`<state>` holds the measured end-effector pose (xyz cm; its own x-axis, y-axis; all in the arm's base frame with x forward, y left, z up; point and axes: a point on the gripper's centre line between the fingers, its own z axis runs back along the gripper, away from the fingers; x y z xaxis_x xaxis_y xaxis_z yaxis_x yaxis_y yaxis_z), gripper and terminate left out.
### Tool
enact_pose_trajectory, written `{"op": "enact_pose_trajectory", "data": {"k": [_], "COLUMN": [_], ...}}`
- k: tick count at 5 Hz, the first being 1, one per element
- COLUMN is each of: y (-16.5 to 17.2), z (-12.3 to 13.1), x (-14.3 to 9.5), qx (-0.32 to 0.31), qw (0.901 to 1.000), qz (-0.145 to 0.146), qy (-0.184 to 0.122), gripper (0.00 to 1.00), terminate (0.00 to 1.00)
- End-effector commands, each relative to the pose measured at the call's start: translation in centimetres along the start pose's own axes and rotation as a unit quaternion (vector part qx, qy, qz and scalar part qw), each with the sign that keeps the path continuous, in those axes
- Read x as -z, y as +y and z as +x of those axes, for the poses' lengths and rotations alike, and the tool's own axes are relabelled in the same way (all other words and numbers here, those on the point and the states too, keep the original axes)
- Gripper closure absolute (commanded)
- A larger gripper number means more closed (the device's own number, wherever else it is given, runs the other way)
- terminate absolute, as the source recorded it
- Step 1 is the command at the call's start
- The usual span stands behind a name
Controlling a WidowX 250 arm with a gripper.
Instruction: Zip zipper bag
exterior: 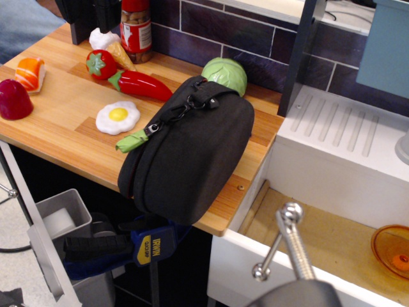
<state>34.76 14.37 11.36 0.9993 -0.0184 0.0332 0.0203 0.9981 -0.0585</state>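
The zipper bag (192, 153) is a large black rounded fabric case. It lies on the wooden counter (64, 128) and overhangs its front edge. Its zipper runs along the upper left edge. A lime-green pull tab (132, 141) hangs at the left end, and black cord loops (192, 102) lie near the top. A black shape at the top left, cut off by the frame edge, looks like my gripper (89, 16). It is far behind and to the left of the bag. I cannot make out how its jaws stand.
Toy foods lie left of and behind the bag: fried egg (117, 117), red pepper (140, 83), cabbage (225, 73), tomato (100, 64), jar (136, 29). A white sink (332, 153) with a metal tap (291, 236) is at the right. A blue clamp (150, 246) sits under the counter.
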Motion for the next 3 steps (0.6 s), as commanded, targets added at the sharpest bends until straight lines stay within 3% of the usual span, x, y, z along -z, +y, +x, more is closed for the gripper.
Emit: {"op": "enact_pose_trajectory", "data": {"k": [1, 2, 3], "y": [0.0, -2.2, -5.3], "z": [0.0, -1.2, -4.1], "x": [0.0, -0.9, -2.2], "qx": [0.000, 0.022, 0.063], "qw": [1.0000, 0.9997, 0.9976], "qz": [0.000, -0.009, -0.028], "qy": [0.000, 0.000, -0.001], "gripper": [0.00, 0.00, 0.00], "terminate": [0.00, 0.00, 0.00]}}
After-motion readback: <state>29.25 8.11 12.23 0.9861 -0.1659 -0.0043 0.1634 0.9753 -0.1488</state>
